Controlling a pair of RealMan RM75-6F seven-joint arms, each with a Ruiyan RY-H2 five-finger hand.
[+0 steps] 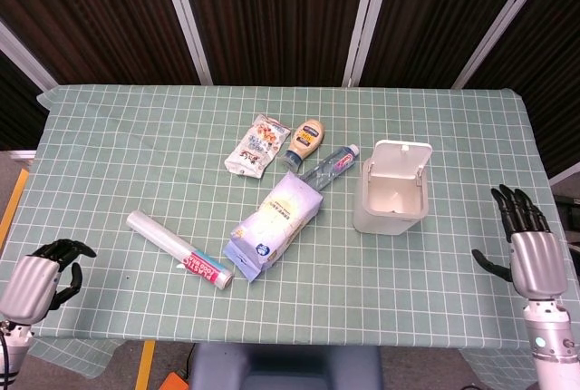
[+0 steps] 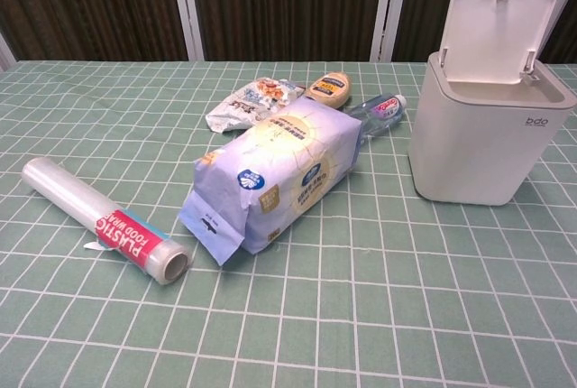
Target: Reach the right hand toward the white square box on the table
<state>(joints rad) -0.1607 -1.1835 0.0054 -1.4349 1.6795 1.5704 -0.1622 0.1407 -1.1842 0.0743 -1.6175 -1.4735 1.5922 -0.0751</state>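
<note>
The white square box [image 1: 391, 192] [image 2: 487, 140] stands right of the table's middle, its lid [image 2: 491, 32] flipped up and upright at the back. My right hand [image 1: 527, 249] is over the table's right edge, well to the right of the box, fingers spread, holding nothing. My left hand [image 1: 38, 274] hangs off the table's front left corner with its fingers curled in, empty. Neither hand shows in the chest view.
A plastic wrap roll [image 1: 178, 249] lies front left. A pale blue bag [image 1: 274, 226] lies in the middle, just left of the box. Behind it are a snack packet [image 1: 257, 145], a sauce bottle [image 1: 306, 141] and a small water bottle [image 1: 331, 166].
</note>
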